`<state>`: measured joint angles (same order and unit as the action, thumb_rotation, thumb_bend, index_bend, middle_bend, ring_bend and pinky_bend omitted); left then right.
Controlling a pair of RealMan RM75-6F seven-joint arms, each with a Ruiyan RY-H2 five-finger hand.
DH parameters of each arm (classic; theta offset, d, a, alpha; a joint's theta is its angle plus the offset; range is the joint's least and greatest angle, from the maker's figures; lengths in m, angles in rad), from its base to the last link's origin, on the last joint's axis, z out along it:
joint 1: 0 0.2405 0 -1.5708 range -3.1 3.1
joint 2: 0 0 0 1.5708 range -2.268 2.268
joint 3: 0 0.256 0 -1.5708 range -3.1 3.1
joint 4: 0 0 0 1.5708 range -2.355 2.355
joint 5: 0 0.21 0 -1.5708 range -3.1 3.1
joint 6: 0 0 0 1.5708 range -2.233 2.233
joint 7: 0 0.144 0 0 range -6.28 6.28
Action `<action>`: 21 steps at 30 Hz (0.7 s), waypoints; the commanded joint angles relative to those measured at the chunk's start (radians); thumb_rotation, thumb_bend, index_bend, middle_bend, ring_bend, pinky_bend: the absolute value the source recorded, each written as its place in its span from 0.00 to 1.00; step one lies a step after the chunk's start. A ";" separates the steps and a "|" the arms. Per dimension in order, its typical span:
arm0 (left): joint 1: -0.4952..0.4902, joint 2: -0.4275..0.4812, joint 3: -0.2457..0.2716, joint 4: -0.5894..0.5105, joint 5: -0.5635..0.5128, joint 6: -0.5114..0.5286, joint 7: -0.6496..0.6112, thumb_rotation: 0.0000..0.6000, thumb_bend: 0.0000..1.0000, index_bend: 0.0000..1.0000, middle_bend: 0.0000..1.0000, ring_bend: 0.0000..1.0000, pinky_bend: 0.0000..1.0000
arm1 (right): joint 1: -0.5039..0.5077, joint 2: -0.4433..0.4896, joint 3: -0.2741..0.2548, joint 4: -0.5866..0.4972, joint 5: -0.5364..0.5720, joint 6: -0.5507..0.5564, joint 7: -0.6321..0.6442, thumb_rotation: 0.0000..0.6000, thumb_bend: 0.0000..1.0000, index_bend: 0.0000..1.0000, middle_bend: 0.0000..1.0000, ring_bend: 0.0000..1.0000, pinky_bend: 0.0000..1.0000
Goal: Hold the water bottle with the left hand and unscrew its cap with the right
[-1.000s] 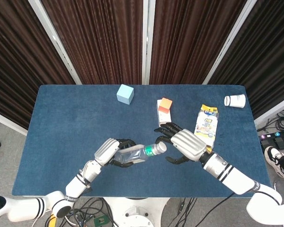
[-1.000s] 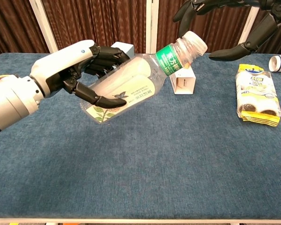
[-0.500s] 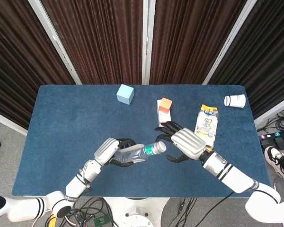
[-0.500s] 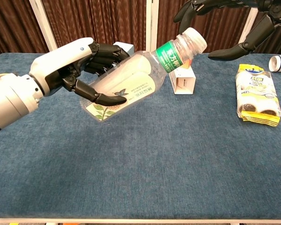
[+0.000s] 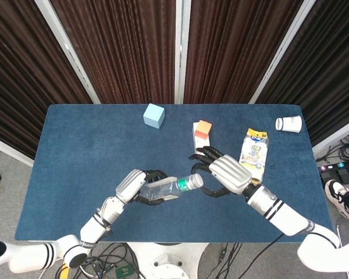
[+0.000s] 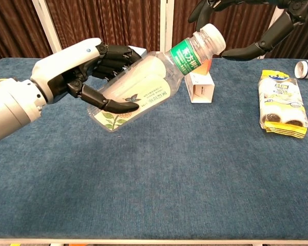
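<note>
Gripping the clear water bottle (image 6: 136, 95) around its body above the blue table (image 5: 75, 151), the left hand (image 6: 84, 66) tilts its white cap (image 6: 213, 36) up toward the right hand (image 5: 227, 174), fingers spread apart, empty, just beside it. Approach stage; next, those fingers probably must close on the cap.

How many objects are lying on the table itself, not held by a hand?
4. A light blue cube at the far left-centre; a white box with an orange top in the middle; a yellow snack pack to its right; a paper cup on its side at the far right corner.
</note>
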<state>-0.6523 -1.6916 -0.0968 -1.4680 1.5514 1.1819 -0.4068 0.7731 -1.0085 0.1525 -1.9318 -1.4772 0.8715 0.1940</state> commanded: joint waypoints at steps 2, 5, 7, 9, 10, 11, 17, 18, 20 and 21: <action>0.000 0.001 0.000 -0.001 0.000 0.001 0.001 1.00 0.47 0.57 0.58 0.49 0.63 | 0.001 -0.004 0.001 0.003 0.001 0.000 -0.003 1.00 0.28 0.40 0.16 0.00 0.00; 0.000 0.002 0.000 -0.002 0.001 0.001 0.003 1.00 0.47 0.57 0.58 0.49 0.63 | 0.003 -0.006 0.003 0.003 0.005 -0.002 -0.006 1.00 0.29 0.42 0.17 0.00 0.00; 0.001 0.003 0.000 -0.001 0.001 0.001 0.005 1.00 0.47 0.57 0.58 0.49 0.63 | 0.003 -0.009 0.004 0.003 0.006 -0.001 -0.009 1.00 0.32 0.43 0.17 0.00 0.00; 0.002 0.003 0.002 0.001 0.000 0.000 0.007 1.00 0.47 0.57 0.58 0.49 0.63 | 0.001 -0.010 0.005 0.003 0.008 0.004 -0.012 1.00 0.33 0.45 0.18 0.00 0.00; 0.002 0.003 0.002 0.002 -0.001 0.000 0.007 1.00 0.47 0.57 0.58 0.49 0.63 | 0.000 -0.010 0.006 0.003 0.008 0.007 -0.014 1.00 0.34 0.46 0.19 0.00 0.00; 0.003 0.003 0.002 0.004 -0.002 0.000 0.007 1.00 0.47 0.57 0.58 0.49 0.63 | -0.002 -0.009 0.007 0.003 0.008 0.011 -0.016 1.00 0.35 0.46 0.19 0.00 0.00; 0.010 0.013 0.008 0.028 -0.009 -0.001 0.016 1.00 0.47 0.57 0.58 0.49 0.63 | -0.021 0.012 0.004 -0.003 0.006 0.032 -0.011 1.00 0.36 0.47 0.19 0.00 0.00; 0.012 0.016 0.011 0.039 -0.010 -0.003 0.030 1.00 0.47 0.57 0.58 0.49 0.63 | -0.025 0.018 0.002 -0.002 0.009 0.035 -0.010 1.00 0.36 0.47 0.19 0.00 0.00; 0.012 0.028 0.019 0.069 -0.020 -0.023 0.084 1.00 0.48 0.57 0.58 0.49 0.62 | -0.035 0.034 -0.003 0.000 0.019 0.033 -0.008 1.00 0.36 0.47 0.19 0.00 0.00; 0.011 0.036 0.023 0.078 -0.028 -0.038 0.116 1.00 0.47 0.56 0.58 0.49 0.61 | -0.038 0.041 -0.007 0.002 0.027 0.029 -0.007 1.00 0.36 0.47 0.19 0.00 0.00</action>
<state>-0.6418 -1.6720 -0.0844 -1.4194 1.5381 1.1706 -0.3520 0.7399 -0.9746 0.1499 -1.9320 -1.4574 0.9035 0.1854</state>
